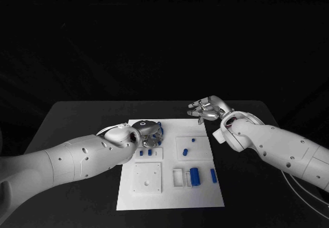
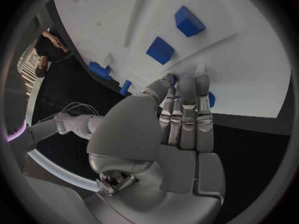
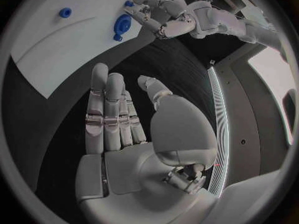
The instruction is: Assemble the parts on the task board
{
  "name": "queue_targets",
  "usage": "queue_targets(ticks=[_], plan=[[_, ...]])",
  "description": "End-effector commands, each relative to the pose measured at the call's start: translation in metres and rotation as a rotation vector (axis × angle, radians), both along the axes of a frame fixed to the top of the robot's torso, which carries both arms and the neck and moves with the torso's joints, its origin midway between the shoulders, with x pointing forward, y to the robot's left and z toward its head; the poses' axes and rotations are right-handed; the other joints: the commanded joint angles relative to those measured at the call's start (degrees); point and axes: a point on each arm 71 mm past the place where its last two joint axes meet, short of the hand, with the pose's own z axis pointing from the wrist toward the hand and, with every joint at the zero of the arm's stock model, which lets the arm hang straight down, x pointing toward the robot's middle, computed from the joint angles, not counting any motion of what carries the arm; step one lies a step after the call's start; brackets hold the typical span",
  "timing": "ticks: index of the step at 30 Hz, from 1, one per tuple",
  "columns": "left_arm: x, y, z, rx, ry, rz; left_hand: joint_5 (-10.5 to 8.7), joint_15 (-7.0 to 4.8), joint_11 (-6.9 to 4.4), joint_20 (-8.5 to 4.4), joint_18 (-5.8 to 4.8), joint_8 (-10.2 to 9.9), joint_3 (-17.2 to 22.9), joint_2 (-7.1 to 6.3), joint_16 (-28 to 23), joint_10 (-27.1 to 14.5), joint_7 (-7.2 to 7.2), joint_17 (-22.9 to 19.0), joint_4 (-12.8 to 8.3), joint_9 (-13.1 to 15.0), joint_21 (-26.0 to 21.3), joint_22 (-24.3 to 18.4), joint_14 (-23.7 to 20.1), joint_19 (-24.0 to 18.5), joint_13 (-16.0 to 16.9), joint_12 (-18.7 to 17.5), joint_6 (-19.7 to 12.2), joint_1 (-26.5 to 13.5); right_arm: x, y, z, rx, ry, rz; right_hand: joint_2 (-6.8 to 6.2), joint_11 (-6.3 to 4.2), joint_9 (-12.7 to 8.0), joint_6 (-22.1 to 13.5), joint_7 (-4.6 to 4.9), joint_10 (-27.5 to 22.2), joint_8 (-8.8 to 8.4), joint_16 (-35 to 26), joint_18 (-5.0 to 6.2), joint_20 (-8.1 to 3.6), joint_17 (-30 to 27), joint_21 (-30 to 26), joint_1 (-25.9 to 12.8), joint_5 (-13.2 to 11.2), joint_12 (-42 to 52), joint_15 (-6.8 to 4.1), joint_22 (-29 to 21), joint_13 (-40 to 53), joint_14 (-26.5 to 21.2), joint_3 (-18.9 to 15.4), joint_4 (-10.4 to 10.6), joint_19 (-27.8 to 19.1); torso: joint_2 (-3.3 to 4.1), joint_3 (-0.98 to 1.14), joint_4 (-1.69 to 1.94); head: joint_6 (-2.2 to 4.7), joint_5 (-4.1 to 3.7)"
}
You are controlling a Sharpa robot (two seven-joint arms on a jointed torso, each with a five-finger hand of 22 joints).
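The white task board (image 1: 171, 192) lies in the middle of the black table. My left hand (image 1: 145, 134) is over its far left part, fingers straight and together, thumb closed in against them. A blue part (image 2: 211, 99) shows at those fingertips and seems pinched there; the blue curved piece (image 1: 159, 128) beside the hand is another part, lying on the board. Other blue parts lie on the board: a capsule (image 1: 185, 152), a cylinder (image 1: 195, 176) and a thin bar (image 1: 213, 175). My right hand (image 1: 208, 108) hovers off the board's far right corner, fingers (image 3: 106, 109) straight and together, holding nothing.
A white square plate with holes (image 1: 147, 178) and a small white tray (image 1: 178, 178) sit on the board's near half. Two small blue pieces (image 1: 145, 153) stand just near my left hand. Bare black table (image 1: 254, 190) lies right of the board.
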Motion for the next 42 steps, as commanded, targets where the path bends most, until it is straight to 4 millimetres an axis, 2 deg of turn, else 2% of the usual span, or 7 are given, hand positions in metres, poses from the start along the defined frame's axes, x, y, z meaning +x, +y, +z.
queue_targets(ticks=[1,9,22,26,29,42], plan=[[-0.004,-0.004,-0.007,0.026,0.056,-0.016,-0.25,-0.03,-0.10,0.10,1.16,-0.2,0.4,0.94,0.4,1.1,0.11,0.2,-0.2,0.0,1.1,1.3,0.4,-0.7,-0.1,-0.4,0.9,0.1,0.000,0.002,0.001,0.006,-0.006,0.009,-0.10,0.08,0.0,0.0,0.36,0.4,-0.19,0.2,0.75,0.37,-0.1,0.3,-0.3,0.2,-0.3,0.40,0.0,-0.1,-0.1,0.3,0.0,-0.2,-0.02,-0.02,0.03,-0.06,-0.03],[-0.004,-0.003,-0.009,0.043,0.068,-0.011,-0.38,0.05,-0.35,0.24,1.58,-0.2,-0.3,1.96,0.8,3.2,0.30,0.4,-0.8,0.0,3.2,1.2,0.9,-1.2,-0.1,-0.3,2.7,0.3,-0.001,0.002,0.001,0.006,-0.006,0.010,-0.12,0.08,0.0,0.1,0.36,0.4,-0.19,0.2,0.75,0.37,-0.1,0.4,-0.3,0.3,-0.3,0.40,-0.1,-0.1,-0.1,0.4,-0.1,-0.2,-0.02,0.02,-0.01,-0.18,-0.05],[-0.004,-0.004,-0.009,0.021,0.054,-0.015,-0.85,0.11,-0.61,0.36,1.79,-0.1,-1.4,2.60,1.1,4.8,0.27,0.4,-0.8,0.1,4.1,1.1,1.9,-0.9,0.0,-0.3,4.0,0.0,0.000,0.002,0.000,0.006,-0.006,0.009,-0.13,0.08,-0.1,0.1,0.35,0.4,-0.20,0.2,0.75,0.37,-0.2,0.4,-0.3,0.5,-0.3,0.40,-0.1,-0.1,-0.1,0.5,-0.1,-0.2,-0.02,0.00,0.01,-0.17,-0.13],[-0.002,0.000,-0.006,-0.048,0.031,0.006,-0.29,-0.14,-1.03,0.11,1.98,-0.2,-2.1,3.17,1.2,6.5,0.03,0.4,-0.8,0.1,4.5,1.0,3.7,0.4,-0.1,-0.3,5.6,0.1,0.000,0.002,0.000,0.006,-0.006,0.009,-0.13,0.07,0.0,0.1,0.35,0.4,-0.19,0.2,0.76,0.36,-0.2,0.4,-0.3,0.5,-0.4,0.39,-0.1,-0.1,-0.1,0.7,-0.2,-0.2,-0.08,0.00,0.02,-0.03,-0.11],[-0.001,0.004,-0.004,-0.085,0.021,0.025,1.19,-0.26,-0.97,-0.07,2.06,-0.2,-2.0,3.34,0.8,6.6,0.14,0.3,-1.2,0.1,4.6,1.1,4.1,0.6,0.0,-0.3,5.6,0.3,0.000,0.002,0.000,0.006,-0.006,0.009,-0.12,0.07,0.0,0.1,0.35,0.4,-0.19,0.2,0.76,0.35,-0.2,0.4,-0.2,0.5,-0.4,0.39,-0.1,-0.1,-0.1,0.7,-0.2,-0.2,-0.08,-0.02,0.05,-0.01,-0.14],[0.000,0.015,0.004,-0.178,0.026,0.078,1.20,-0.38,-1.01,-0.22,1.85,-0.2,-2.0,3.67,0.4,6.7,0.05,0.4,-1.1,0.1,4.7,1.1,4.5,0.6,0.0,-0.3,5.8,-0.2,0.000,0.001,0.000,0.005,-0.006,0.006,-0.12,0.07,0.0,0.1,0.35,0.4,-0.19,0.2,0.76,0.35,-0.2,0.4,-0.2,0.5,-0.4,0.39,-0.1,-0.1,-0.1,0.7,-0.2,-0.2,-0.09,-0.06,0.08,0.36,-0.13]])
